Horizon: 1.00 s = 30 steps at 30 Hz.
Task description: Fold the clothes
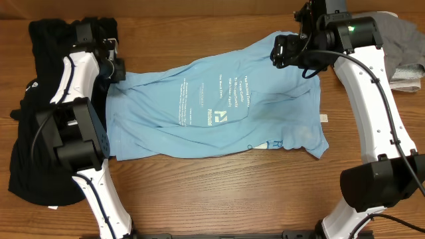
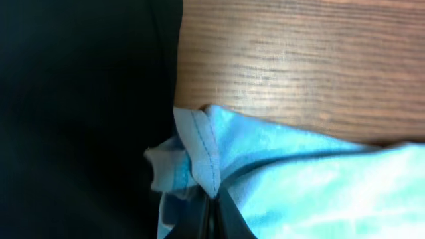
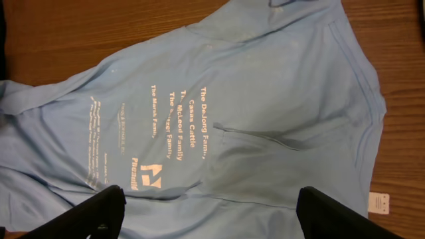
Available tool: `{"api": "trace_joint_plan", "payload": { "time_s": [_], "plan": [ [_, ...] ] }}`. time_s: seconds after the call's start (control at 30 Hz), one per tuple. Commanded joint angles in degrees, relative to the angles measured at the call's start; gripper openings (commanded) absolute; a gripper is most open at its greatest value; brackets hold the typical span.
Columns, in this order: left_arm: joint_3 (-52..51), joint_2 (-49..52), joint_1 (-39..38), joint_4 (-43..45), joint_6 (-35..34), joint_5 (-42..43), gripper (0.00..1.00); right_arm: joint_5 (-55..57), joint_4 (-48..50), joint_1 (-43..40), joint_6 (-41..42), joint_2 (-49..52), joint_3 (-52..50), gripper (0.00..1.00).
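My left gripper (image 1: 117, 66) is clamped on a corner of the blue T-shirt (image 1: 219, 109). The shirt stretches lengthwise across the tabletop (image 1: 232, 192) toward my right gripper (image 1: 284, 52), which hovers spread wide over the opposite end.

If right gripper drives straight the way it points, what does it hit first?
The light blue T-shirt, probably near its white print; the right gripper points down at it, jaws open, nothing between. Depth unclear.

Overhead looks straight down on the whole brown wooden table (image 1: 219, 192). Left wrist sits close against the light blue fabric T-shirt (image 2: 319, 179); right wrist views its print from higher.
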Motion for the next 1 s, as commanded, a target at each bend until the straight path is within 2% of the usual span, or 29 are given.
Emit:
{"api": "trace_joint_plan", "payload": {
  "time_s": [0.0,0.13,0.27,0.47,0.97],
  "plan": [
    [9.0,0.1,0.3,-5.8,-2.1,0.5,0.04,0.4,0.8,0.1,-0.3,-0.2,1.4,0.82],
    [17.9,0.1,0.2,-14.9,-2.9,1.2,0.04,3.1,1.6,0.1,-0.3,0.1,1.4,0.8],
    [22.7,0.1,0.2,-18.8,-2.9,1.7,0.04,4.2,2.7,0.1,-0.6,1.5,1.4,0.8],
    [23.1,0.1,0.2,-19.2,-2.9,2.2,0.04,5.8,7.3,0.1,-2.0,6.8,1.4,0.79],
    [23.1,0.1,-2.3,-18.0,-2.9,3.3,0.04,17.7,30.3,-0.8,-1.5,19.9,1.4,0.79]
  ]
}}
